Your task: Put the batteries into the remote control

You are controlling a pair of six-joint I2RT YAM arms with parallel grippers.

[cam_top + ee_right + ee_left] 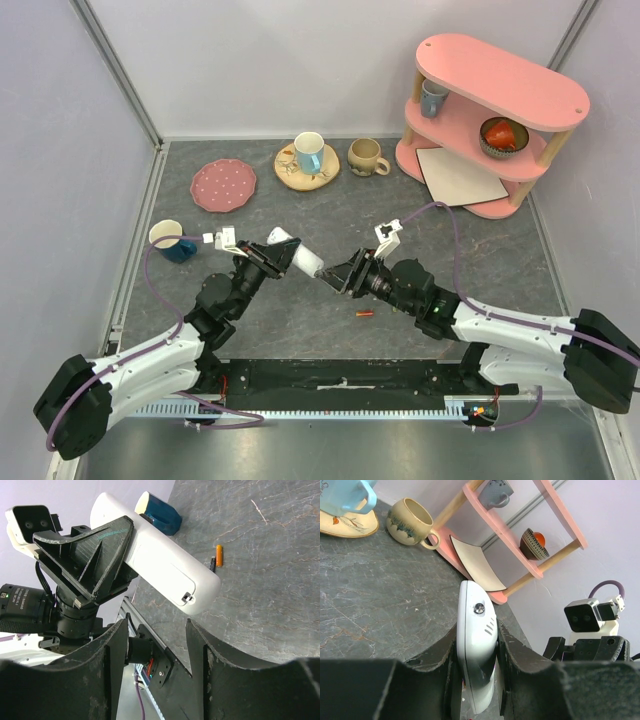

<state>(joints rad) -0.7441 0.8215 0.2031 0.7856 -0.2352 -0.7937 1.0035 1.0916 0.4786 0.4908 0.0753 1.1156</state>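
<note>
White remote control (300, 257), gripped by the left pincer (477, 631), aims its long axis toward the gaping right pincer (156, 626).

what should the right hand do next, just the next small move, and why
Probably ease the right hand forward until its open fingers straddle the remote at its latched end. The left hand grips the remote's other end, and the latched end sits just short of the right hand's gap, with nothing between those fingers.

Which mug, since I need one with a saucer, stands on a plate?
The light blue mug on the cream plate; the beige mug and dark blue mug rest on the table, the grey one on the shelf.
</note>
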